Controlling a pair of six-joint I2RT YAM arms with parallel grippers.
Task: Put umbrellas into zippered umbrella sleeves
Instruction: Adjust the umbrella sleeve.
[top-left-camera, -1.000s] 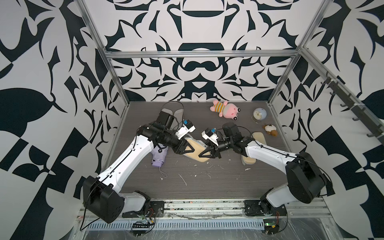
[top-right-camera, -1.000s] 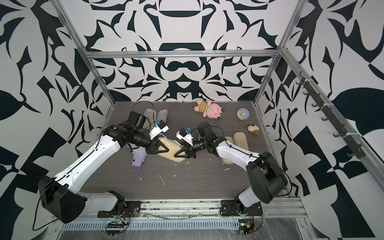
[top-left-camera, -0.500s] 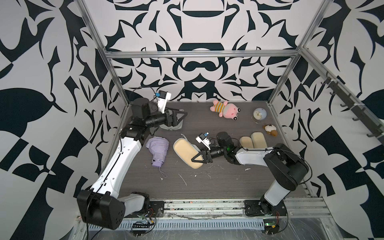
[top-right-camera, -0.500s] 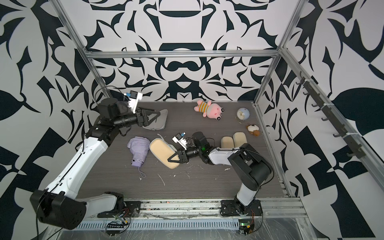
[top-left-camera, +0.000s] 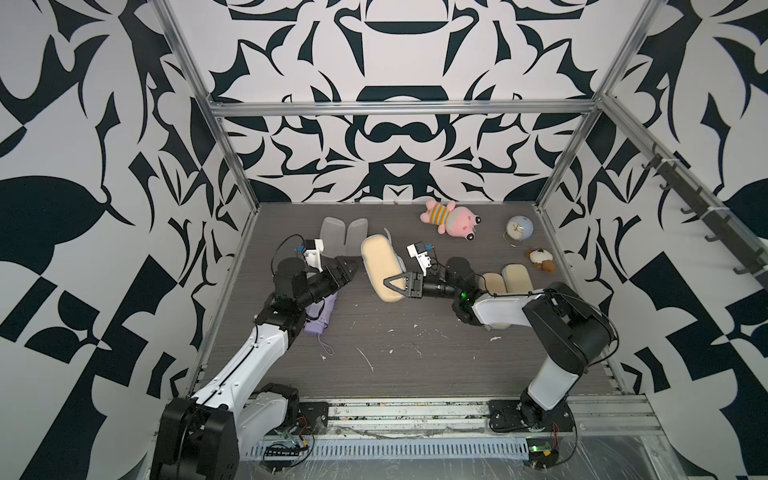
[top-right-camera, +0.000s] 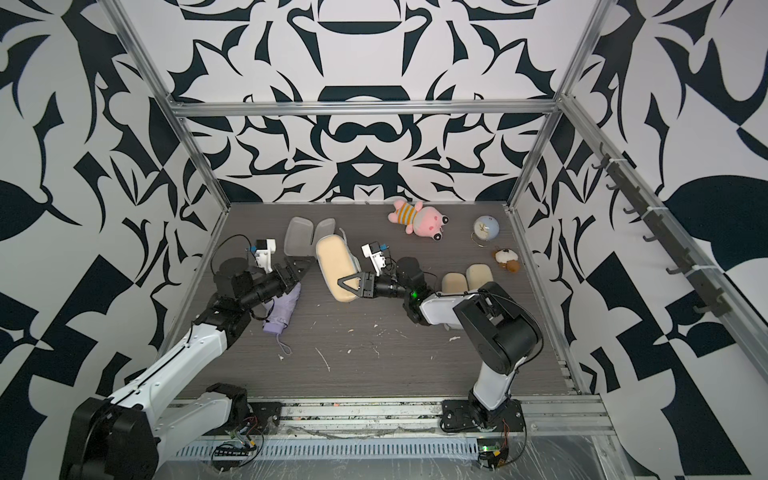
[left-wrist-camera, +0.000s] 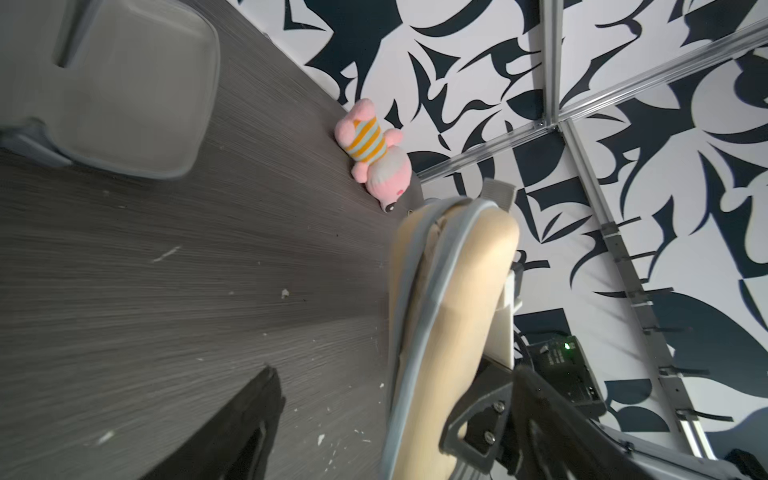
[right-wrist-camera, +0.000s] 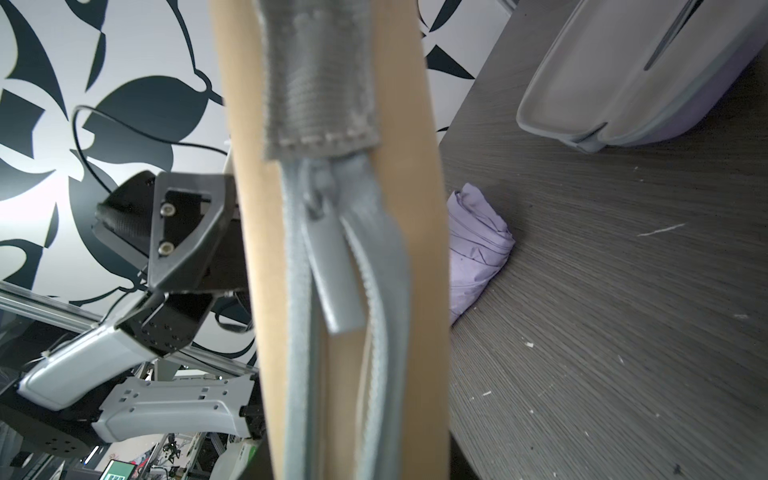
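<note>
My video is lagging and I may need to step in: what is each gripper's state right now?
Left gripper: open, holding nothing.
Right gripper: closed on the beige oblong zippered fabric sleeve.

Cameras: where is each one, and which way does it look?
Top views: high in front, looking down on the table; both hands show.
Left wrist: behind the left hand, facing the beige sleeve; one own finger shows.
Right wrist: behind the right hand, facing the sleeve's zip; own hand unseen.
Shared: both wrist views show that sleeve.
</note>
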